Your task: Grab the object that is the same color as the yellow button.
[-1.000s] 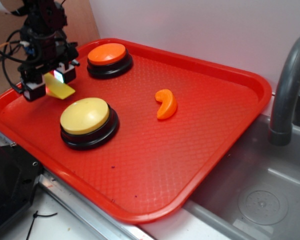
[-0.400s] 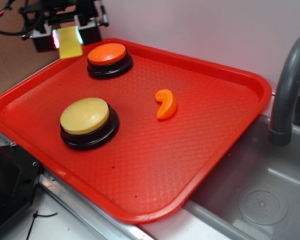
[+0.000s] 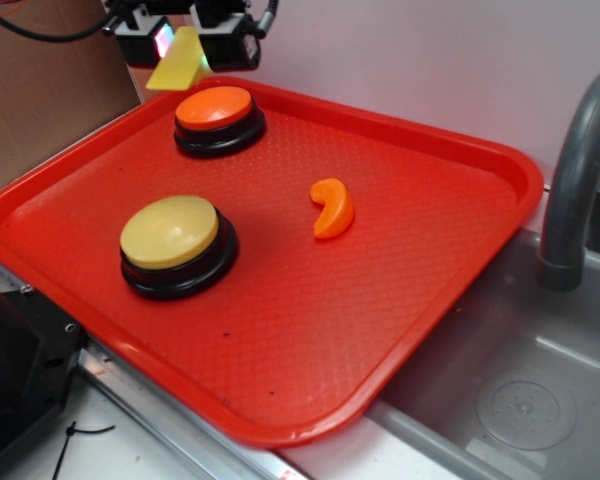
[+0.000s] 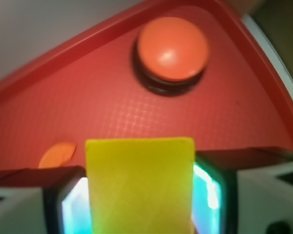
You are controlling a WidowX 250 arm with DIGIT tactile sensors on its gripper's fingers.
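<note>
The end effector point(image 3: 183, 45) was up in the air above the back edge of the red tray point(image 3: 450, 250), shut tight on the yellow wedge point(image 3: 177, 62). The wrist view showed the wedge's flat face pinched between both fingers point(image 4: 53, 209), which the side view only partly showed. Only the side view showed the yellow button point(image 3: 170, 232) and the grey tap point(image 3: 578, 170). On the tray sat the yellow button, the orange button point(image 3: 214, 107) and the orange crescent point(image 3: 332, 207).

Tray beside the sink, wedge held above its far edge.
On the tray point(image 3: 460, 260): one button point(image 3: 218, 118) near the far-left corner, another button point(image 3: 175, 243) by the left edge, a crescent piece point(image 3: 332, 208) mid-tray; the gripper point(image 3: 185, 42) holds the wedge point(image 3: 178, 60) aloft; sink point(image 3: 520, 390) right.
</note>
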